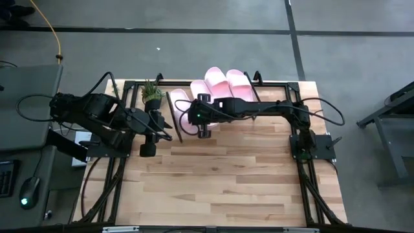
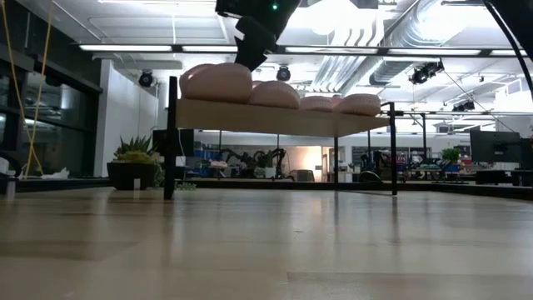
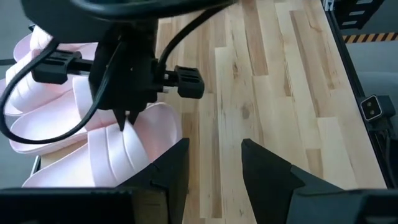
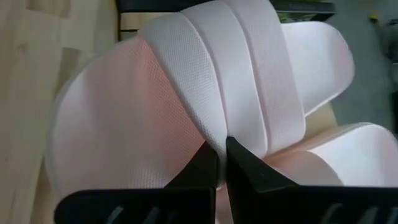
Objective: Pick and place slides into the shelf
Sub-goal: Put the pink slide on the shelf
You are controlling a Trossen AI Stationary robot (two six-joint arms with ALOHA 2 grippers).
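Four pale pink slides lie side by side on the shelf (image 1: 178, 133), a slanted wood board in a black frame at the table's far edge. In the low view they sit on the board (image 2: 283, 118). My right gripper (image 4: 222, 158) reaches in from the right and stands over the leftmost slide (image 1: 178, 107), shut on its strap. My left gripper (image 3: 214, 149) is open and holds nothing. It hovers over the table (image 1: 165, 134) to the left of the shelf's near edge and points toward that slide (image 3: 124, 155). My right gripper pinches the leftmost slide's wide strap at its edge (image 4: 208, 127) between the two fingers (image 4: 202, 165). They come from above, pointing down (image 3: 127, 118). The slide (image 2: 216, 83) sits on the shelf board at its left end.
A small potted plant (image 1: 152, 96) stands at the shelf's left end, close to my left arm. The shelf's black posts (image 2: 171, 137) stand on the tabletop. The bare wooden tabletop (image 1: 220, 175) stretches toward the near edge. Black frame rails run along both table sides.
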